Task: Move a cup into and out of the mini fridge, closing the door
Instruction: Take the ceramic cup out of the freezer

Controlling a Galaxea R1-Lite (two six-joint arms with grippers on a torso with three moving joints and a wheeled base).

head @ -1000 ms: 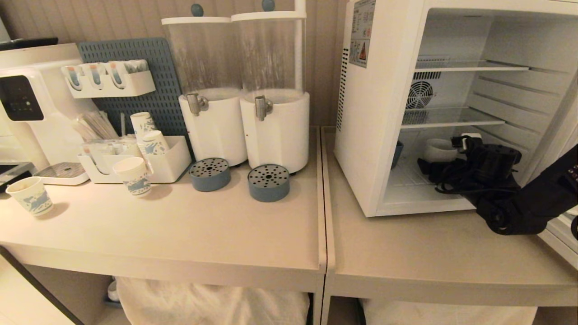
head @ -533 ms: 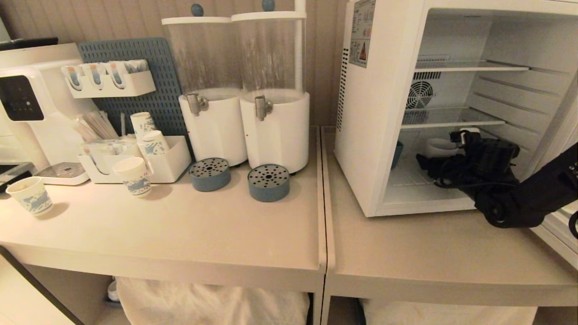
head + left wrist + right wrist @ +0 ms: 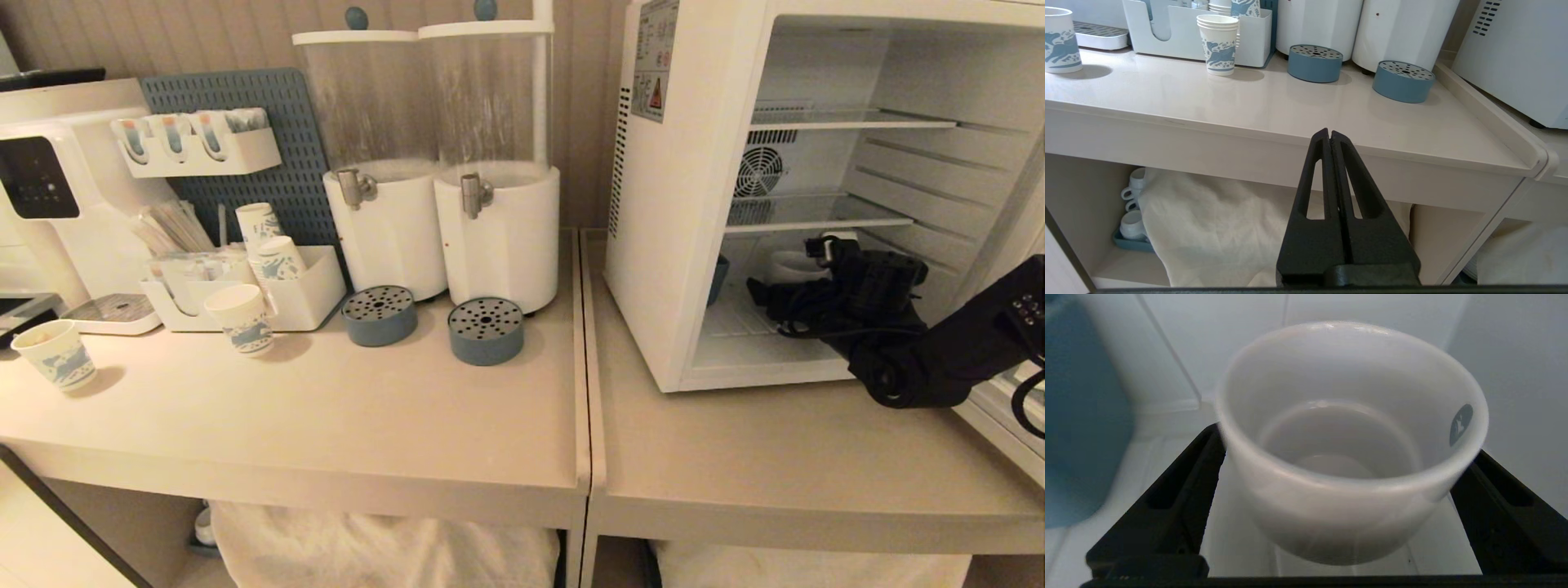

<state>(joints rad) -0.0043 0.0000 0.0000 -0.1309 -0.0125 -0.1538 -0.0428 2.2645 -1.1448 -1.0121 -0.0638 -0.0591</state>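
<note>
Plainly, the cup — squat, white, empty — bears a grey round mark.

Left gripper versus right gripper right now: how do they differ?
The left gripper is shut and empty, parked below the counter edge; the right gripper is wide open inside the mini fridge, its fingers flanking the cup. Both have black fingers.

The white boxy mini fridge stands on the right beige table, right of two white cylindrical drink dispensers. Inside, on its floor under the glass shelves, sits the small white ceramic cup, between the spread fingers of the black right gripper. Two round blue drip trays lie before the dispensers.
</note>
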